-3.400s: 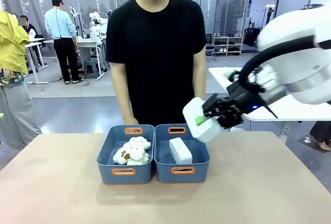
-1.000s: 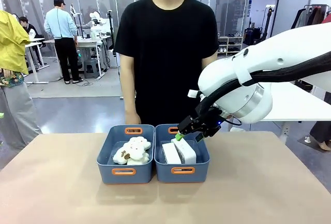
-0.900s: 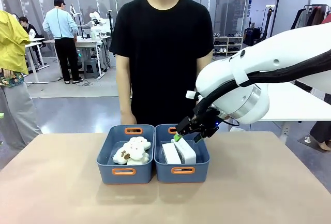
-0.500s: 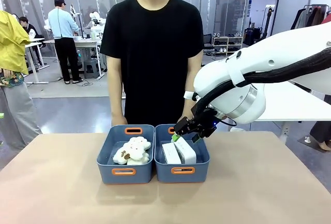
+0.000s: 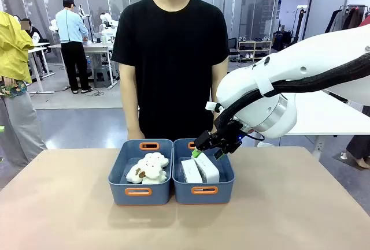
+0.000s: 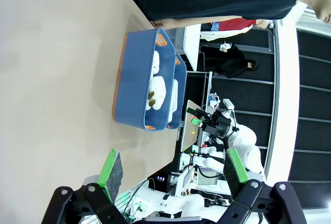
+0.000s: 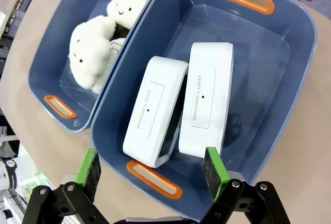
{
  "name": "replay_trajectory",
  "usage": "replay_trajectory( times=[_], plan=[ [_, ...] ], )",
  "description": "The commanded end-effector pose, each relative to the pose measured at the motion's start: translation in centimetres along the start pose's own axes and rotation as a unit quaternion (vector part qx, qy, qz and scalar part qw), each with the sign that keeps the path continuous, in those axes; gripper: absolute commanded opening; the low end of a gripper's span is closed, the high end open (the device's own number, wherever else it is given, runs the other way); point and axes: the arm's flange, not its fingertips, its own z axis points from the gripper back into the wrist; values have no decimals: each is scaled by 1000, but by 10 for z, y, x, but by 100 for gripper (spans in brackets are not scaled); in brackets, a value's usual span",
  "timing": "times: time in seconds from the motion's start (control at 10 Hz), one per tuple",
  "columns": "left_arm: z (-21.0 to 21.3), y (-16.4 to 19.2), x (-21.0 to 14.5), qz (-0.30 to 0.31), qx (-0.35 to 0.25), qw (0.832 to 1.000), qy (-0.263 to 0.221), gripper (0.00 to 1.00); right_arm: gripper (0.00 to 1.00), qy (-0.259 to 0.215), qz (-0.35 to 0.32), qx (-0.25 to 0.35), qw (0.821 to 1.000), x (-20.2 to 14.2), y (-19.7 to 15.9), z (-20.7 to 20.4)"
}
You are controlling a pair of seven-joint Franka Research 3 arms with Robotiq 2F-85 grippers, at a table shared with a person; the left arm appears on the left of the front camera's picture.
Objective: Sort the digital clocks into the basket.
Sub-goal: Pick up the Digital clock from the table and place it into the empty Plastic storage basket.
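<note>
Fig.: both digital clocks (image 7: 178, 110) lie side by side in R basket (image 7: 289, 79), sorted apart from cloud toys (image 7: 98, 43) at its 9 o'clock. Right gripper (image 5: 209, 149) hangs above, fingers apart, empty; left gripper (image 6: 170, 175) wide too.

"SNOOZE/LIGHT" printed in grey along top face of each of two digital clocks (image 7: 155, 112) (image 7: 205, 100), lying side by side in basket (image 7: 289, 79), just ahead of open jaws of right gripper (image 7: 152, 175). Lettering runs lengthwise on raised panel, small dot at middle. No other legible print.
</note>
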Motion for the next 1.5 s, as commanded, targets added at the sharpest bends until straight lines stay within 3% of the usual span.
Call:
replay_trajectory(
  times=[0.0, 0.3, 0.4, 0.7, 0.8, 0.9, 1.1, 1.2, 1.4],
  plan=[
    [3, -5, 0, 5, 4, 1000, 7, 100, 100, 30, -8, -5, 999, -4, -16, 33],
    [3, -5, 0, 5, 4, 1000, 7, 100, 100, 14, -62, 64, 996, -47, -66, 93],
    [3, -5, 0, 5, 4, 1000, 7, 100, 100, 5, -100, 136, 986, -65, -95, 114],
    [3, -5, 0, 5, 4, 1000, 7, 100, 100, -54, -180, 291, 938, -111, -194, 173],
    [3, -5, 0, 5, 4, 1000, 7, 100, 100, -62, -209, 348, 912, -141, -222, 186],
    [3, -5, 0, 5, 4, 1000, 7, 100, 100, -69, -219, 342, 911, -160, -251, 193],
    [3, -5, 0, 5, 4, 1000, 7, 100, 100, -87, -238, 387, 887, -191, -296, 210],
    [3, -5, 0, 5, 4, 1000, 7, 100, 100, -90, -240, 389, 885, -202, -312, 219],
    [3, -5, 0, 5, 4, 1000, 7, 100, 100, -67, -242, 362, 898, -213, -316, 229]
  ],
)
